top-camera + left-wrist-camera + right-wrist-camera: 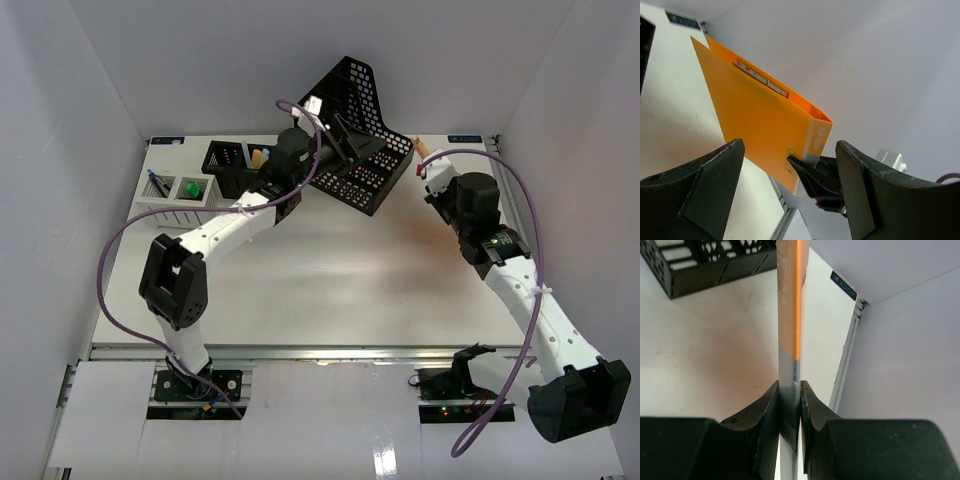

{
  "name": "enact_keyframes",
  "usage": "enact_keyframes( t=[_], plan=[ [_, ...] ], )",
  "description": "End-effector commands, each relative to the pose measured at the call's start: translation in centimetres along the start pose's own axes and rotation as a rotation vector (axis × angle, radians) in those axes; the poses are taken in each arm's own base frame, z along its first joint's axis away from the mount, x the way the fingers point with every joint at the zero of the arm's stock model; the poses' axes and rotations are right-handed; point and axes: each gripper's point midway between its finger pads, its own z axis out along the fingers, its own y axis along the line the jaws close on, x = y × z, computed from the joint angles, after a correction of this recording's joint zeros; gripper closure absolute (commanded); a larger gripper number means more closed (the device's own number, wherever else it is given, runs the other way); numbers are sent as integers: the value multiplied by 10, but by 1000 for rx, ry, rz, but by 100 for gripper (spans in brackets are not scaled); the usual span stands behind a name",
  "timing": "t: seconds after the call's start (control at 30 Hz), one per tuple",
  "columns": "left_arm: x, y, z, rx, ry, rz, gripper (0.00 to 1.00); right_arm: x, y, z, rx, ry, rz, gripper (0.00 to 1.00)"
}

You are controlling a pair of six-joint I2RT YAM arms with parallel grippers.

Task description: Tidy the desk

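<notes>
Top external view shows the desk point(330, 290) as a broad, flat white rectangle that fills the middle of the scene. It is far bigger than anything on it, with white walls point(200, 60) on three sides and a metal front rail point(320, 352) along the near edge, just above the arm bases. Its surface is matte and plain, with a faint orange tint on the right side near the right arm. From the right wrist the same top point(700, 350) looks off-white with a few small dark specks.

A black mesh rack point(360, 130) stands at the far centre, appearing tilted, and the left arm reaches up beside it. A grey tray point(180, 190) holding blue and green items and a black pen holder point(225, 160) sit at the far left.

The left gripper point(789, 147) is released, its fingers spread wide with nothing between them; it faces an orange folder point(760, 125) that stands on edge above the tabletop point(670, 115).

The right gripper point(789, 387) is clenched on that folder point(790, 290), its fingers pressing the grey strip at the spine. Seen edge-on, the folder rises straight away from the jaws, with the rack point(700, 265) resting on the surface beyond it. Overhead, this gripper point(432, 172) sits at the far right of the tabletop.
</notes>
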Motion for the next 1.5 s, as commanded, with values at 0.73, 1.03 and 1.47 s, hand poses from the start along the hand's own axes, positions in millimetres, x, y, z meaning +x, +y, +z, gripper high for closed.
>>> enact_keyframes(
  t=[0.73, 1.03, 1.47],
  plan=[
    [-14, 25, -235, -194, -209, 462, 3, -280, -55, -11, -394, -802, 345, 92],
    [-2, 36, -277, -247, -260, 432, 2, -291, -50, 21, -428, -830, 390, 92],
    [8, 50, -293, -275, -274, 394, 2, -281, -18, 57, -533, -861, 421, 92]
  ],
)
